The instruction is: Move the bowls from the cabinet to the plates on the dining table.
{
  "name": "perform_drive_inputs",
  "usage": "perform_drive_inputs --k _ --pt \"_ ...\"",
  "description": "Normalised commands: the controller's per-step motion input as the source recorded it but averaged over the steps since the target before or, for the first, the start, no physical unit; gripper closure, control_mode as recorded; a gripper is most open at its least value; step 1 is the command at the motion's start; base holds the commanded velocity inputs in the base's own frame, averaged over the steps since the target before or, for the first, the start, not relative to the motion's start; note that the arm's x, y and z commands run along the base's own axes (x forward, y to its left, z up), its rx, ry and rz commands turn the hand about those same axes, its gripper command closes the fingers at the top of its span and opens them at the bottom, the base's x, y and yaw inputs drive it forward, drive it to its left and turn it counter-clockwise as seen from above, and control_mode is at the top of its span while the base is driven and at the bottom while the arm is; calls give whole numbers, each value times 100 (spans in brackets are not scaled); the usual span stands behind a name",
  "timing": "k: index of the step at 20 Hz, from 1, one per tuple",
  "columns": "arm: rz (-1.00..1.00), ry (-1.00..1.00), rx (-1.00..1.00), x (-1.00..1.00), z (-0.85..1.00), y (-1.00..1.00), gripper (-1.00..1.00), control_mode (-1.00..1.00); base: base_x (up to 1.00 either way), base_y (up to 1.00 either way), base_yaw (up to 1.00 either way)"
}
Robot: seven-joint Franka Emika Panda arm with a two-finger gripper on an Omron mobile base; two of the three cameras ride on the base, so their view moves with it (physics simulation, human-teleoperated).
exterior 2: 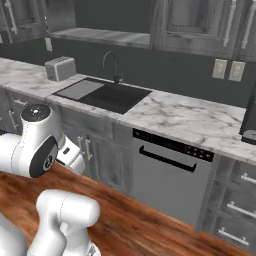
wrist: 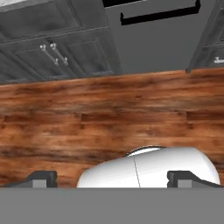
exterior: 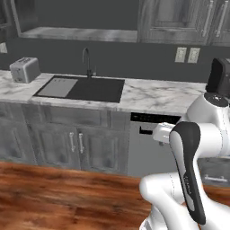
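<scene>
The dark grey wall cabinet [exterior: 175,20] [exterior 2: 192,22] hangs above the counter at the upper right, its panelled doors closed and its long silver handles [exterior: 207,18] upright. The bowls, the plates and the dining table are out of view. My arm is folded low in front of the counter. In the hand view my gripper [wrist: 114,179] is open, its fingertips [wrist: 41,178] far apart with nothing between them. It looks down at the wooden floor [wrist: 109,118] and the base cabinet fronts.
A marble counter [exterior: 157,96] holds a black sink [exterior: 81,87] with a faucet [exterior: 87,60], a toaster [exterior: 24,68] at the left and a dark appliance [exterior: 220,76] at the right. Below it are a dishwasher [exterior 2: 170,175] and low doors [exterior: 76,143].
</scene>
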Motion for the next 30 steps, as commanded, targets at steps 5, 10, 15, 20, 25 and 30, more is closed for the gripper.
perform_drive_inputs --k 5,10,15,20,25,30 --pt "0 0 0 0 0 0 -100 100 0 0 -39" --pt "0 0 0 0 0 0 -100 100 0 0 -38" --pt "0 0 0 0 0 0 -100 100 0 0 -30" --pt "0 0 0 0 0 0 -100 100 -2 2 -21" --pt "0 0 0 0 0 0 -100 100 -1 2 0" --pt "0 0 0 0 0 0 -100 100 0 33 0"
